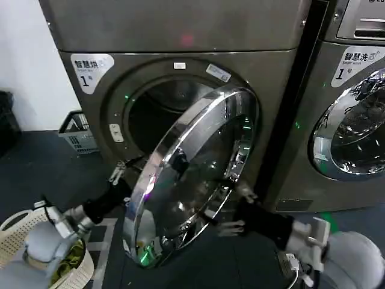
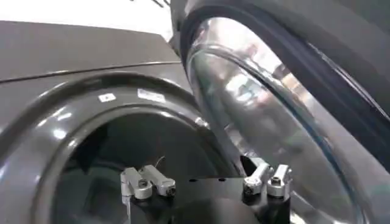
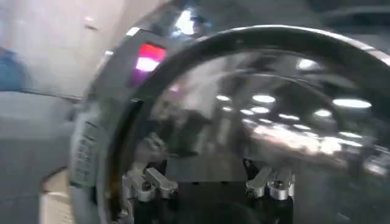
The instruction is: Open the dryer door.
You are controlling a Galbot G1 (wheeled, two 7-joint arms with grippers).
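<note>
Both grippers' jaws stand apart as the dryer door (image 1: 192,177) hangs partly open.

Head view: the round chrome-rimmed door swings out from the drum opening (image 1: 157,114) of the dryer (image 1: 174,66), with the left gripper (image 1: 119,173) at the door's free edge by the opening and the right gripper (image 1: 231,212) against the door's outer face; a white laundry basket (image 1: 18,232) sits at lower left and a second machine (image 1: 352,114) stands to the right. Left wrist view: the left gripper (image 2: 206,182), fingers spread, holds nothing between the opening and the door's inner glass (image 2: 268,115). Right wrist view: the right gripper (image 3: 208,184), also spread, faces the door's reflective glass (image 3: 274,115).
</note>
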